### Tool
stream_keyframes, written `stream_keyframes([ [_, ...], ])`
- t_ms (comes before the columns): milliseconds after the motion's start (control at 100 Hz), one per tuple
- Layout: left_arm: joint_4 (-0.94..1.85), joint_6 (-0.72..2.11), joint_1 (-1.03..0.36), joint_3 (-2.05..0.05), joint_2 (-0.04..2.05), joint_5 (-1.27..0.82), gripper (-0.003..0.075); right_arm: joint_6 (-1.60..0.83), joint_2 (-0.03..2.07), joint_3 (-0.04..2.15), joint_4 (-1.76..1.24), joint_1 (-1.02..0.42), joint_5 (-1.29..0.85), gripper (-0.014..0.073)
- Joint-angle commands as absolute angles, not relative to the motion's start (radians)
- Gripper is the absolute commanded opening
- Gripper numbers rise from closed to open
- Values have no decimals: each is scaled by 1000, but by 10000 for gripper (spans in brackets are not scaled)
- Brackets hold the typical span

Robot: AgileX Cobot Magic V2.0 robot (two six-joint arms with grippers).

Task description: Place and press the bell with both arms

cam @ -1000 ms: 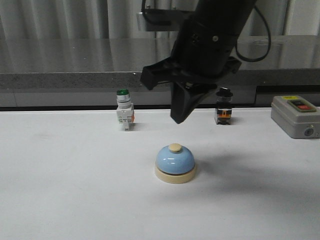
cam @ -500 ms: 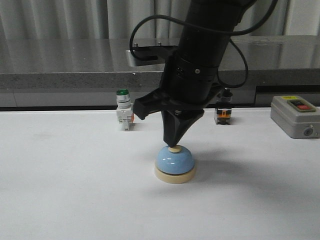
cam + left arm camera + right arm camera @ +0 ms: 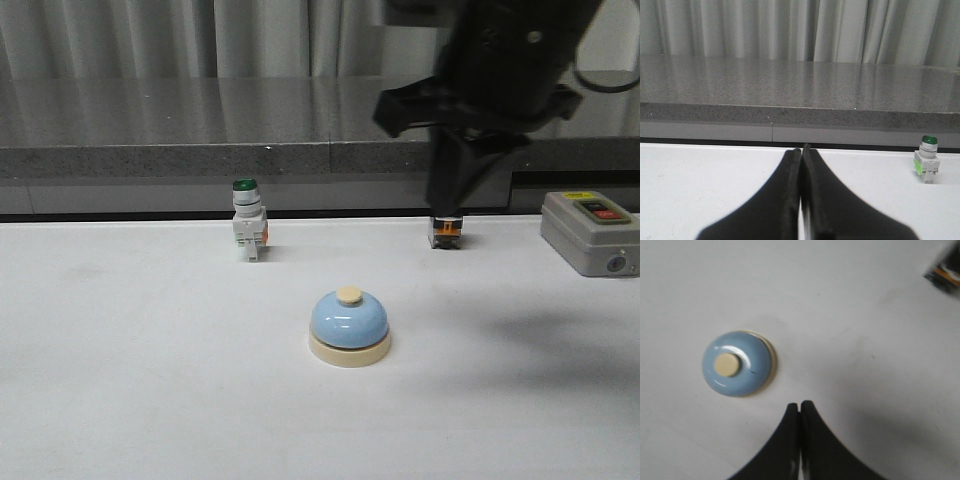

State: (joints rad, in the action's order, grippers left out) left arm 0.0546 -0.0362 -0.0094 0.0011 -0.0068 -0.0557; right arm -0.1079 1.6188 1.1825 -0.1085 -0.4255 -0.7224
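Note:
The bell (image 3: pixel 349 325) has a light-blue dome, cream base and cream knob and stands upright mid-table. My right gripper (image 3: pixel 441 207) is shut and empty, raised above the table, to the right of and behind the bell, clear of it. In the right wrist view the bell (image 3: pixel 737 363) lies apart from the shut gripper (image 3: pixel 800 404). My left gripper (image 3: pixel 801 148) is shut and empty over bare white table; the bell does not show in its view. The left arm is out of the front view.
A green-capped white switch (image 3: pixel 248 222) stands back left, also in the left wrist view (image 3: pixel 927 160). A black and orange switch (image 3: pixel 444 232) stands behind the right gripper. A grey box with a red button (image 3: pixel 590 232) sits at the far right. A grey ledge runs behind.
The right gripper came down onto the bell's knob half a second ago, then rose and moved right, off the bell. The bell has stayed in place.

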Motion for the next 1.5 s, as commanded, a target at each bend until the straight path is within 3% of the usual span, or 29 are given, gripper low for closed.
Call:
stream_keyframes([
  [0,57,-46,-7,42,-35,21,-20,-86,1499,1136,-100,-364,-674,-60],
  [540,57,-46,-7,42,-35,21,-20,23,1021,753,-11,27,-634,-60],
  [1190,57,-46,-7,42,-35,21,-20,22,299,435,0,40,-541,-60],
  [1490,57,-46,-7,42,-35,21,-20,22,-17,247,9,40,-293,-60],
])
